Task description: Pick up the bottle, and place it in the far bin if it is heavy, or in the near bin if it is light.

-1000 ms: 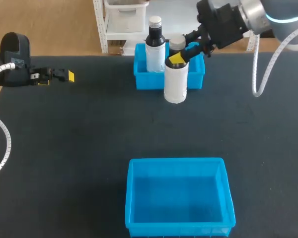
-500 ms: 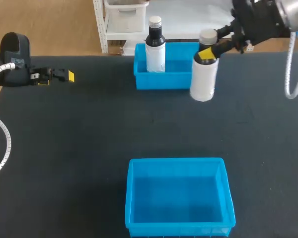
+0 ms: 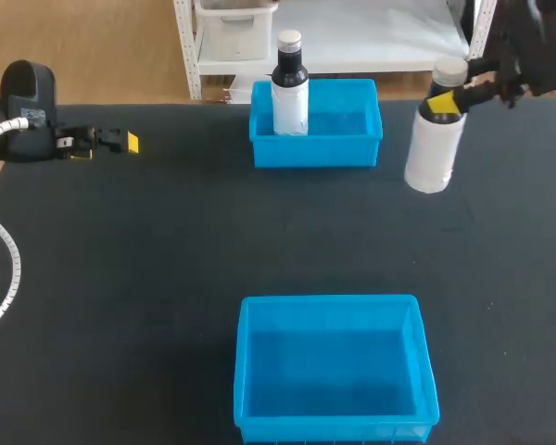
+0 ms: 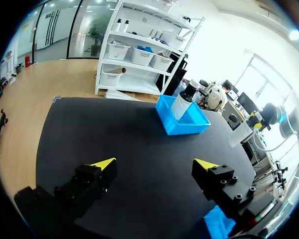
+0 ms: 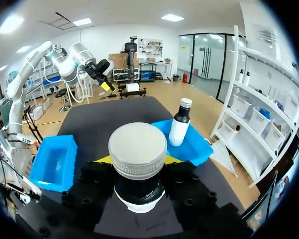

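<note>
Two stages: pick done, placement not. Left gripper [image 4: 157, 163] sits far left, jaws wide and empty; the blue plastic far bin [image 3: 317, 156] already holds one dark bottle with white label [image 3: 290, 93], the blue plastic near bin [image 3: 332, 304] holds nothing, and the white bottle with dark neck and grey screw cap [image 3: 434, 153] hangs just right of the far bin, outside both, neck clamped in the right gripper [image 3: 445, 100]. Left, by my reading: judge weight, carry to the matching bin, release. Unclear: whether its base clears the black table [image 3: 167, 260]; right arm mostly cut off at far right, and the cap hides finger contact in the right wrist view.
</note>
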Robot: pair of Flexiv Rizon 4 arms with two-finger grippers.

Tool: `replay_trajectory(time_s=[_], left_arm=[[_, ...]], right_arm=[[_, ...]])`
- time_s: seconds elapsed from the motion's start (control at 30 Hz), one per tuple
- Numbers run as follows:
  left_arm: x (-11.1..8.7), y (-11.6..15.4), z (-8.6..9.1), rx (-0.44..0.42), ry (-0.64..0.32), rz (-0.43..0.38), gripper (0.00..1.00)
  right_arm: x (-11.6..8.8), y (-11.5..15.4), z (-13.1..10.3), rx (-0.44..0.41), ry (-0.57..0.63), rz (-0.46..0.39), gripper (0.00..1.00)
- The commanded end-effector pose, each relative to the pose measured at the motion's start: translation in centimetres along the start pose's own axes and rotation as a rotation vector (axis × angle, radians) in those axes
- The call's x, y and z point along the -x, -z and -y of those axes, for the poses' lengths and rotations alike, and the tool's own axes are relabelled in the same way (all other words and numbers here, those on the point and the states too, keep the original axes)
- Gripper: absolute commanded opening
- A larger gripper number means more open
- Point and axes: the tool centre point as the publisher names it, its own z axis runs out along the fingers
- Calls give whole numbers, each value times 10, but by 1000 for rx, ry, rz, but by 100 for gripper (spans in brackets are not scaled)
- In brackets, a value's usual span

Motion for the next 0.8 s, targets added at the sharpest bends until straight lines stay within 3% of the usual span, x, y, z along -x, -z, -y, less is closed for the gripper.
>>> replay_trajectory(time_s=[0.03, 0.57, 0.8], left_arm=[[0, 0, 0, 0, 0, 0, 100], [0, 0, 0, 0, 0, 0, 100], [0, 0, 0, 0, 0, 0, 100]], right_arm=[[-7, 11, -3, -27, -6, 9, 0], [-22, 22, 10, -44, -26, 8, 0], [-16, 32, 3, -40, -18, -1, 0]])
